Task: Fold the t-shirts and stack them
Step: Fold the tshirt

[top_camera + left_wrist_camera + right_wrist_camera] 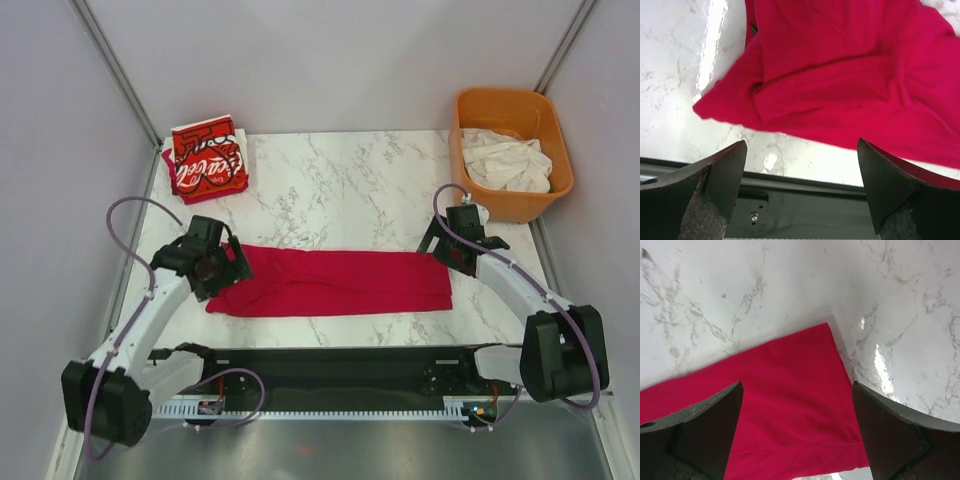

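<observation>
Above the crimson t-shirt [340,283], left pincer [801,142] and right pincer [797,383] agape, its left end part-hidden.

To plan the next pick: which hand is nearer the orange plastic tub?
Right. The right hand is close beside the tub; the left hand is across the table.

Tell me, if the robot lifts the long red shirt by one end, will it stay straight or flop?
It would probably flop: the red shirt lies limp, with creases and folds at its left end. It looks thin, so likely light. Pushed, it might bunch up rather than slide whole across the shiny marble table.
</observation>
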`<state>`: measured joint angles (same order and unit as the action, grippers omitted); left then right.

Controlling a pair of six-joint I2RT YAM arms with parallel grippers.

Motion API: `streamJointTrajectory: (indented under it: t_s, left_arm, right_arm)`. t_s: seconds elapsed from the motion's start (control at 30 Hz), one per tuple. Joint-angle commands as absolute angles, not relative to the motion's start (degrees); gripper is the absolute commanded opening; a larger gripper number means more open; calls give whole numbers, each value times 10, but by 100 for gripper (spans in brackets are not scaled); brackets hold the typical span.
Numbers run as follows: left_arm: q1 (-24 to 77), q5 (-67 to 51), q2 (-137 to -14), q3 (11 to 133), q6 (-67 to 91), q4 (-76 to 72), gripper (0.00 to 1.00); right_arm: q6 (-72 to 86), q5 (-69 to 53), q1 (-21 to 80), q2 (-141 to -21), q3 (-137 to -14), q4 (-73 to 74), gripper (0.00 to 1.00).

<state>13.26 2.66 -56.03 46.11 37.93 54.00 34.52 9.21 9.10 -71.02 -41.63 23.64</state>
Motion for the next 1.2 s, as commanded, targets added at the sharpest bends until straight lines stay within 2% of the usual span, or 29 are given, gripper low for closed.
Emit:
streamJointTrajectory:
  t_s: [0.0, 0.17, 0.2, 0.27, 0.47, 0.5, 0.53, 0.57, 0.6, 0.63, 0.67, 0.7, 0.73, 0.77, 0.8, 0.83, 1.0, 1.17]
  left_arm:
    - [127, 73, -648, 477, 367, 468, 98]
    - [120, 113, -764, 482, 343, 422, 92]
    - [114, 118, -798, 483, 338, 418, 86]
    - [105, 106, -826, 498, 333, 416, 80]
    - [99, 137, -908, 526, 337, 396, 78]
    - [99, 135, -922, 528, 338, 395, 77]
    - [99, 127, -934, 527, 342, 390, 71]
    - [99, 120, -953, 526, 344, 379, 64]
    - [98, 113, -958, 524, 344, 373, 44]
    - [99, 110, -962, 518, 345, 363, 28]
    - [99, 110, -970, 517, 346, 349, 15]
    - [99, 110, -976, 519, 344, 344, 2]
    - [99, 108, -983, 534, 338, 342, 2]
    - [100, 106, -992, 546, 333, 340, 2]
    - [100, 104, -1012, 560, 329, 338, 2]
    - [101, 101, -1023, 596, 322, 338, 2]
    - [139, 89, -1107, 746, 307, 337, 2]
    - [174, -36, -1274, 986, 228, 355, 2]
  right_arm:
    - [323, 68, 89, -739, -408, 217, 98]
    - [323, 49, 89, -771, -400, 198, 98]
    - [324, 38, 89, -777, -398, 195, 98]
    - [327, 28, 90, -781, -389, 185, 98]
    - [332, 19, 89, -814, -370, 157, 95]
    - [331, 18, 90, -819, -370, 156, 94]
    - [331, 11, 89, -824, -368, 152, 93]
    - [331, 9, 90, -827, -367, 151, 85]
    - [332, 7, 89, -829, -365, 151, 80]
    - [332, 5, 90, -828, -359, 149, 74]
    - [332, 2, 89, -825, -355, 148, 57]
    - [330, 2, 89, -819, -351, 147, 47]
    - [331, 1, 90, -816, -342, 145, 37]
    - [331, -21, 89, -813, -336, 144, 15]
    - [334, -29, 89, -808, -330, 142, 4]
    - [340, -41, 89, -804, -313, 130, 0]
    - [381, -100, 109, -759, -272, 117, 0]
    - [410, -89, 156, -657, -255, 184, 0]
